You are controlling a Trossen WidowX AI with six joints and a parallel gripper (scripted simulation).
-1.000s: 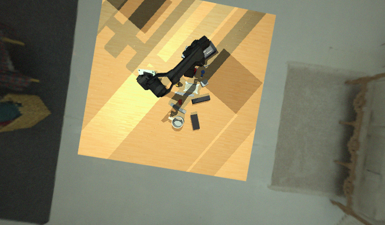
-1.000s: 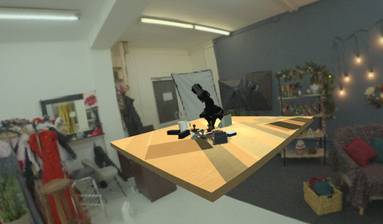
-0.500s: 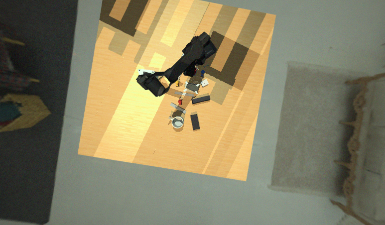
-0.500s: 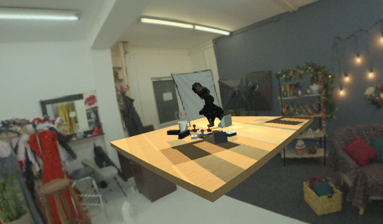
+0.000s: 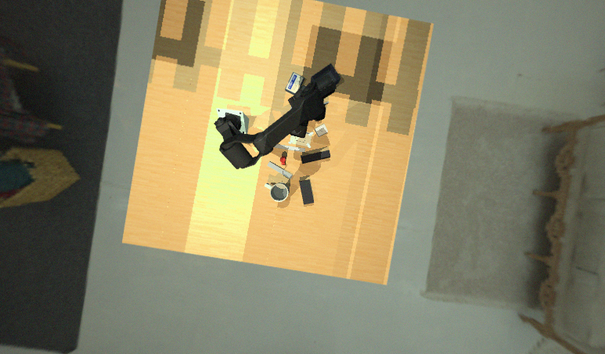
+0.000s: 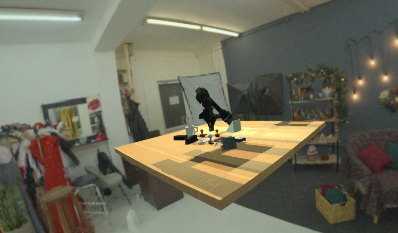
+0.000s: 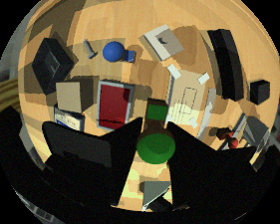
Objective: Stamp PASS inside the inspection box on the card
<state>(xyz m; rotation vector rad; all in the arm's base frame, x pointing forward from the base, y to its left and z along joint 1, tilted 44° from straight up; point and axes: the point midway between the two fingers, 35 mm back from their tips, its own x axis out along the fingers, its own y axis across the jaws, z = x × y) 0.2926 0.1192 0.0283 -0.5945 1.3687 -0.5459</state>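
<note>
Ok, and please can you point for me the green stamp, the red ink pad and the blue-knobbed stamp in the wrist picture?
Green stamp [image 7: 155, 147]: wrist view, on its round knob.
Red ink pad [image 7: 114, 110]: wrist view, on its red surface.
Blue-knobbed stamp [image 7: 113, 51]: wrist view, on its knob.
</note>
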